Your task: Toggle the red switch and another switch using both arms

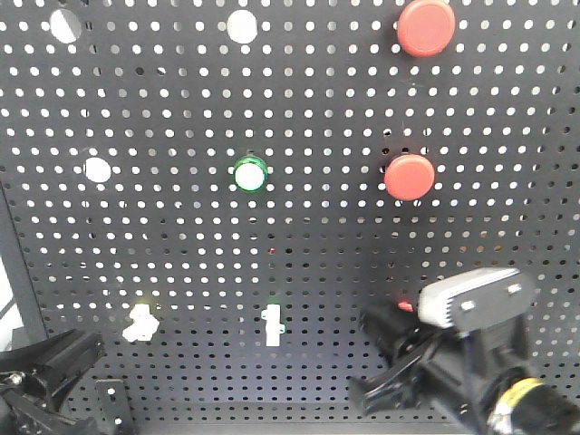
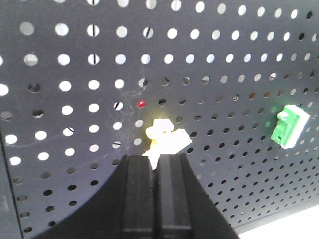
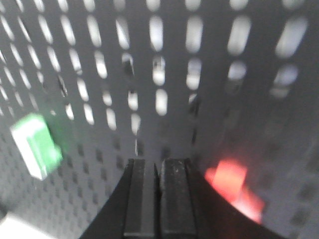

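Near the lower left corner of the black perforated pegboard, the left gripper, fingers pressed together, pointed at the small pale-yellow-based toggle switch. The right gripper, also closed, sat beside the small red-based toggle switch, half hiding it from the front. A green-based white toggle stood between the switches.

No writing, brand, number or sign can be read in any view: the black pegboard shows no legible marks, and a small yellow patch on the right arm is too blurred to make out.
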